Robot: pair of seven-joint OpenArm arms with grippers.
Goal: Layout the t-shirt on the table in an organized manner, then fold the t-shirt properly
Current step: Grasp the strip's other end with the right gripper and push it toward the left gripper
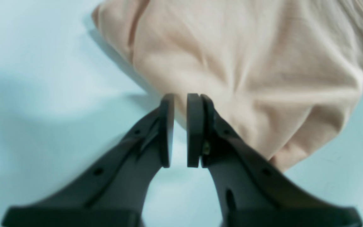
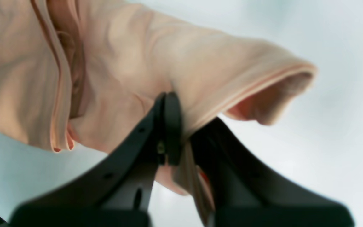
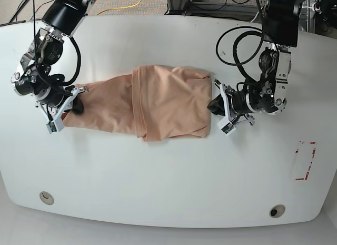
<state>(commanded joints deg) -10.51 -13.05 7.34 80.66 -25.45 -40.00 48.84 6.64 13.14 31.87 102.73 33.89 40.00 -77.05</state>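
Observation:
The peach t-shirt (image 3: 158, 105) lies across the middle of the white table (image 3: 158, 176), one part folded over and making a thicker block on its right half. My right gripper (image 3: 77, 106) is at the shirt's left end. In the right wrist view the right gripper (image 2: 187, 110) is shut on a bunched fold of the t-shirt (image 2: 121, 63), beside a hemmed opening. My left gripper (image 3: 215, 104) is at the shirt's right edge. In the left wrist view the left gripper (image 1: 180, 97) shows a narrow gap with nothing in it, its tips at the edge of the t-shirt (image 1: 247, 63).
A red-tape rectangle (image 3: 305, 160) marks the table at the right. Two round grommet holes (image 3: 46, 197) (image 3: 277, 211) sit near the front edge. Black cable loops (image 3: 239, 45) hang by the left arm, and cables and equipment lie beyond the far edge.

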